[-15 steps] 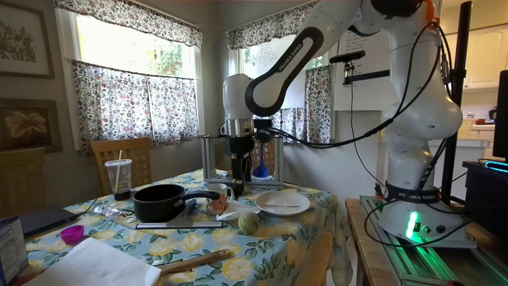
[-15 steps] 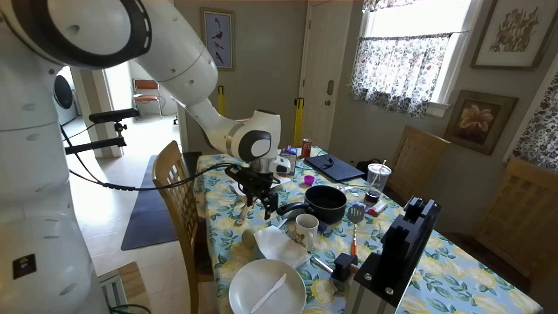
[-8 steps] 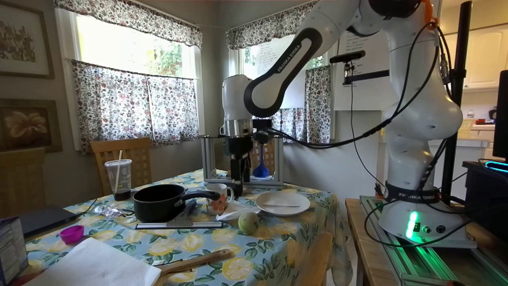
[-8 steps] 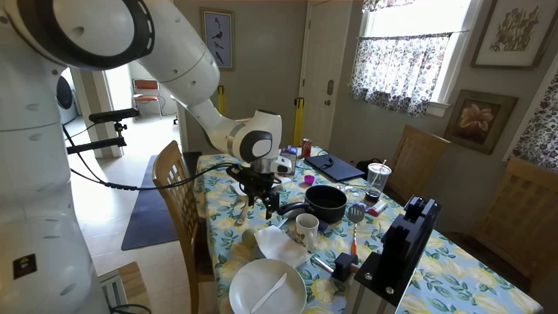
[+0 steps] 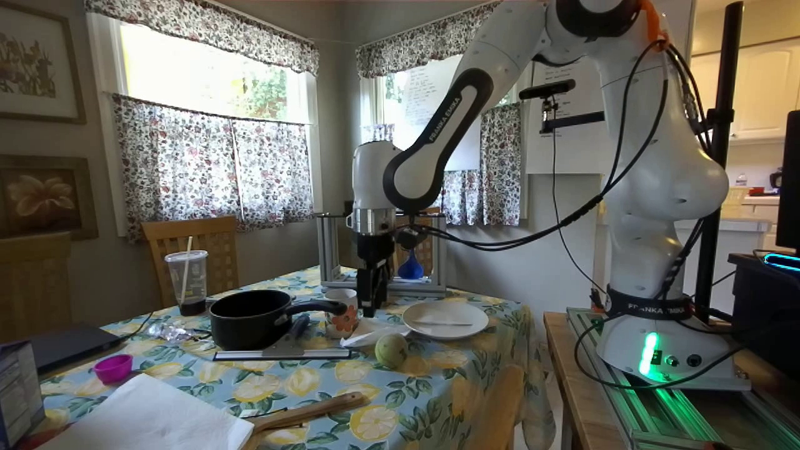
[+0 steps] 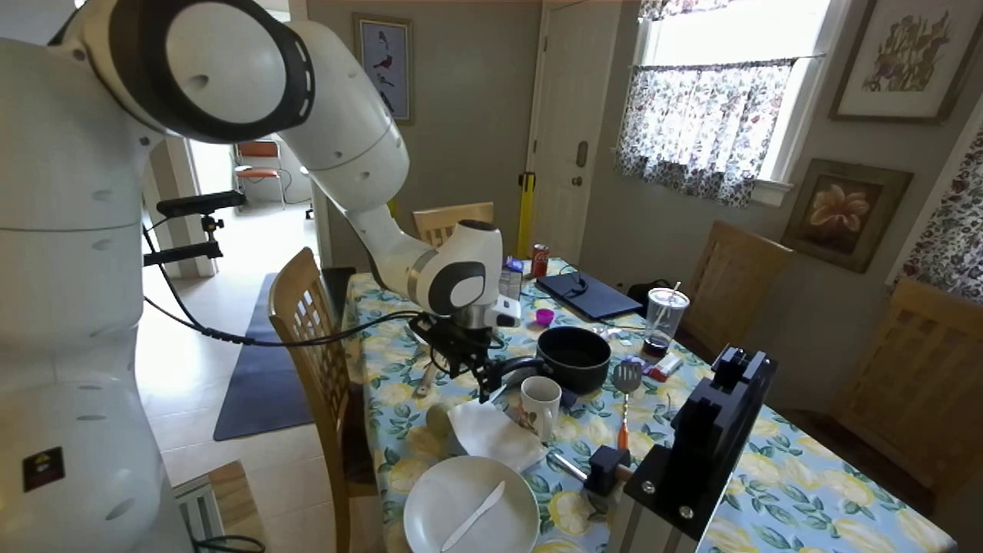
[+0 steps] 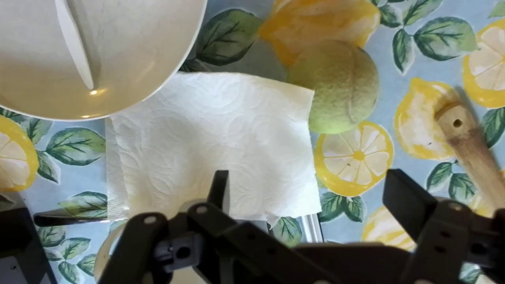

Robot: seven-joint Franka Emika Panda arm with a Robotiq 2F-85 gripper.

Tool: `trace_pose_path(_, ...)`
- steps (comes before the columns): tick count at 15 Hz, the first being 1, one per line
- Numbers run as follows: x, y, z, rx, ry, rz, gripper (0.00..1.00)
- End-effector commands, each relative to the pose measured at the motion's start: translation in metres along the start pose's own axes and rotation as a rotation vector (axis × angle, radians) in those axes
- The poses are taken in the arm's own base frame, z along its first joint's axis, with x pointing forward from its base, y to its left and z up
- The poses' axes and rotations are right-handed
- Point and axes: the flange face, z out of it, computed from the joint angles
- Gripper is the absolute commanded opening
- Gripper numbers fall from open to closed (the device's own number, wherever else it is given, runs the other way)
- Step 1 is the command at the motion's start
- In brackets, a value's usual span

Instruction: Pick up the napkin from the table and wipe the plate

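The napkin [image 7: 217, 146] is a white paper sheet lying on the flowery table [image 5: 262, 387]. It lies between the plate and the mug in both exterior views [image 5: 369, 333] [image 6: 491, 434]. In the wrist view its edge meets the rim of the white round plate [image 7: 134, 67]. The plate also shows in both exterior views [image 5: 431, 311] [image 6: 430, 499], with a white plastic knife [image 7: 75, 45] on it. My gripper [image 7: 311, 187] is open and empty, pointing down above the napkin. In the wrist view one finger overlaps the napkin's lower part; the other is beyond its right edge.
A mug [image 6: 540, 403] and a black pan [image 6: 576, 361] with its handle stand close to the gripper. A greenish round fruit or ball [image 7: 335, 86] sits beside the napkin. A wooden handle [image 7: 473, 150] lies further off. A metal frame [image 5: 439, 256] stands behind the gripper.
My arm has lowered, and the gripper has come down closer to the napkin, beside the mug. The napkin, plate and other objects have not moved.
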Motion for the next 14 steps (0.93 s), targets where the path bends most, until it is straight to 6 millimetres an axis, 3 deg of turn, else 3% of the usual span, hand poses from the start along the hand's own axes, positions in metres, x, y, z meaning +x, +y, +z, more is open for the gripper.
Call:
trace_pose_path(1,0.001,0.01,0.024,0.006,0.022,0.03,1.0)
trace_pose_path(5,-0.008,0.024,0.046,0.026,0.02,0.056,1.0)
trace_pose_path(14,-0.018,0.051,0.063,0.116,0.125,0.127,1.0)
